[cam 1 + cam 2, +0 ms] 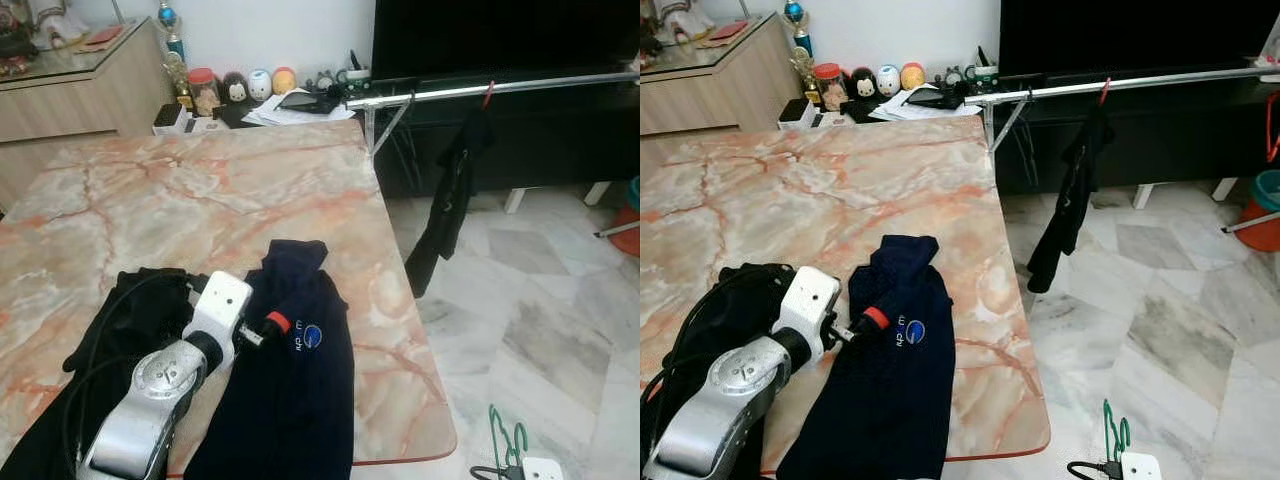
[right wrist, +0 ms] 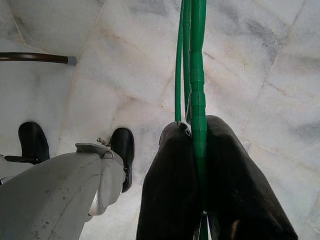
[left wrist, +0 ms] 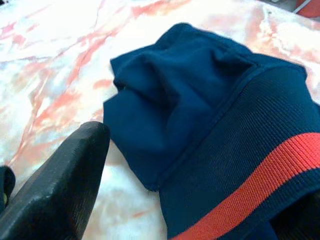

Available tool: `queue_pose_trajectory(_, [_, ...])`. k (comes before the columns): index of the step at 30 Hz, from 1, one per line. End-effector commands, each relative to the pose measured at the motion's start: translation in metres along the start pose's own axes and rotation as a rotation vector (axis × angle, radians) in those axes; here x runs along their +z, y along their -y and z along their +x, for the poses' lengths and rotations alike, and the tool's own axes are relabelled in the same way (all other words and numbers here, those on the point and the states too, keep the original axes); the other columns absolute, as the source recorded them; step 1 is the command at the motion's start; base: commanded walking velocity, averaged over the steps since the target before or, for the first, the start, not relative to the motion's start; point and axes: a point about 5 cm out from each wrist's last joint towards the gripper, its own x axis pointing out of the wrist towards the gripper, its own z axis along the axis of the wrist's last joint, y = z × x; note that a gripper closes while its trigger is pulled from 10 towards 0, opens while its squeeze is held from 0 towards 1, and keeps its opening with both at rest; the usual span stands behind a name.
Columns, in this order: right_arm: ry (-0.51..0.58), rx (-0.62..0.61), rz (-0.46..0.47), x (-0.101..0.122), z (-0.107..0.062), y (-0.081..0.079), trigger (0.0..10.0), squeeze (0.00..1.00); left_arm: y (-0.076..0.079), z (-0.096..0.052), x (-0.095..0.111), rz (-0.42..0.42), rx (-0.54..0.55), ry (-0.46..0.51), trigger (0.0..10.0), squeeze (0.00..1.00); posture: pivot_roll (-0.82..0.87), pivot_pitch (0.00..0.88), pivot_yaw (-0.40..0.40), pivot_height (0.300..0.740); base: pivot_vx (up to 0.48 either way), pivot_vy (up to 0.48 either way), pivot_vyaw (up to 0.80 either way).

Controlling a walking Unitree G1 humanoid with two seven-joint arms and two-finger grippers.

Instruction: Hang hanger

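Two hands at work. Right hand low beside bench, fingers pinched tight on green hanger, hook hanging toward marble floor. Left hand over bench, at collar of navy shirt; one finger seen, so opening impossible to tell. Black garment bunched just beside shirt. Step, by judgement: hanger fetched, not yet in shirt. Next likely: raise hanger, thread into collar, carry to rail, where dark garment already hangs. No containers involved.
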Motion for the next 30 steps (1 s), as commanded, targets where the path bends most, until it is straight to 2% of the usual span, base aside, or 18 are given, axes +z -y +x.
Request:
queue_pose_trajectory(1, [-0.003,0.004,0.005,-0.0013,0.0000,-0.0015,10.0,0.00,-0.0039,-0.0021,-0.0045,-0.010,0.023,-0.009,10.0,0.00,0.07,0.000,0.069,0.740,0.000,0.000,0.00])
queue_pose_trajectory(30, [-0.004,0.005,0.001,-0.0008,0.0000,-0.0009,10.0,0.00,-0.0024,-0.0033,-0.0043,-0.026,0.017,0.012,10.0,0.00,0.07,0.000,0.067,0.740,0.000,0.000,0.00])
